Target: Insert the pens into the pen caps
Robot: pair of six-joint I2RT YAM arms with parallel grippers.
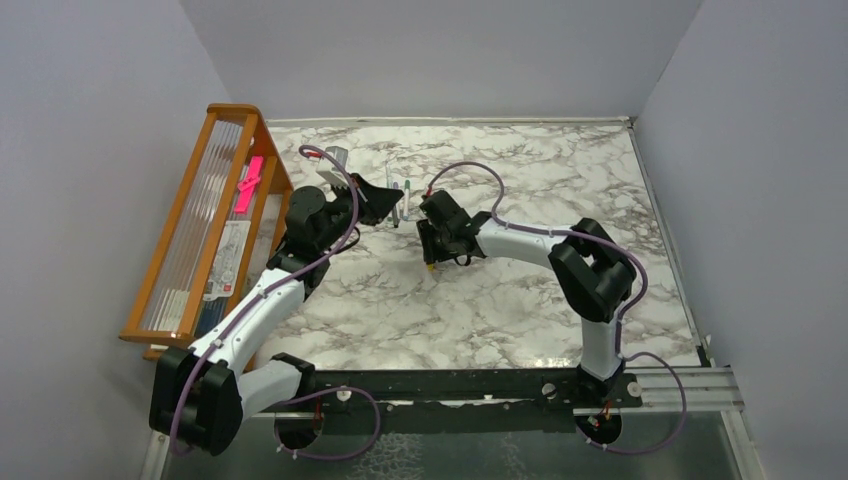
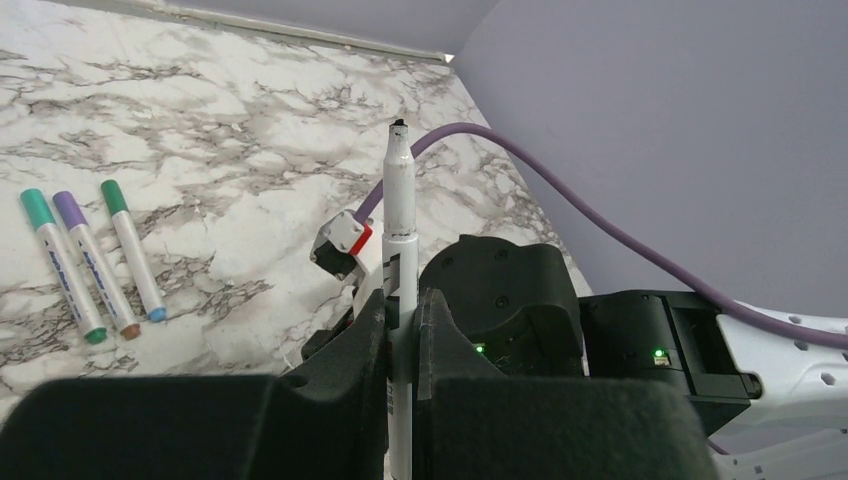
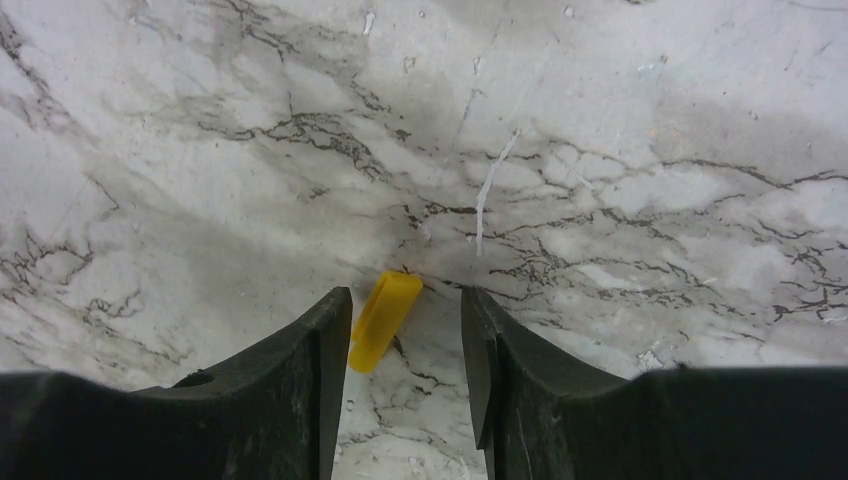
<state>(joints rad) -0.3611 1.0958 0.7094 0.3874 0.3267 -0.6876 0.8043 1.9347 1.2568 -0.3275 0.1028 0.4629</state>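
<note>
My left gripper (image 2: 402, 300) is shut on a white-barrelled pen (image 2: 400, 200), which stands upright with its bare dark tip pointing away. In the top view the left gripper (image 1: 375, 197) sits at the left back of the table. Three capped pens lie side by side on the marble: teal (image 2: 62, 265), purple (image 2: 95, 265) and green (image 2: 132, 250). They also show in the top view (image 1: 400, 198). My right gripper (image 3: 405, 300) is open, low over the table. A yellow-orange cap (image 3: 385, 318) lies between its fingers, close to the left one. The cap also shows in the top view (image 1: 430, 266).
A wooden rack (image 1: 215, 220) with a pink strip (image 1: 248, 185) stands along the left wall. The right arm's wrist (image 2: 520, 300) and its purple cable (image 2: 600, 220) are close in front of the left gripper. Grey walls enclose the table.
</note>
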